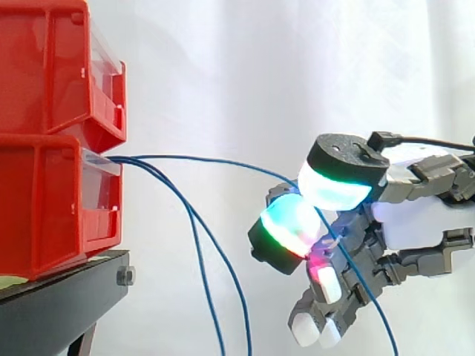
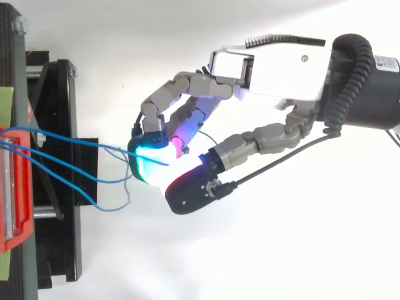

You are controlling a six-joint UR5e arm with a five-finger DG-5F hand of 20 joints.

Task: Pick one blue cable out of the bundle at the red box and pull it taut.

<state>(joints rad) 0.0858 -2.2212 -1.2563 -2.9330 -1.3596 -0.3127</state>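
Seemingly halfway: the grey-and-white robot hand pinches one thin blue cable between its glowing pads, well apart from the red plastic box. The span bows gently, so I'd say the pull taut remains.

Bins on stand at left, cable leading right into hand

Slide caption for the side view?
Hand pinches one blue cable from the lower red bin; it arcs, not yet taut; two others hang down.
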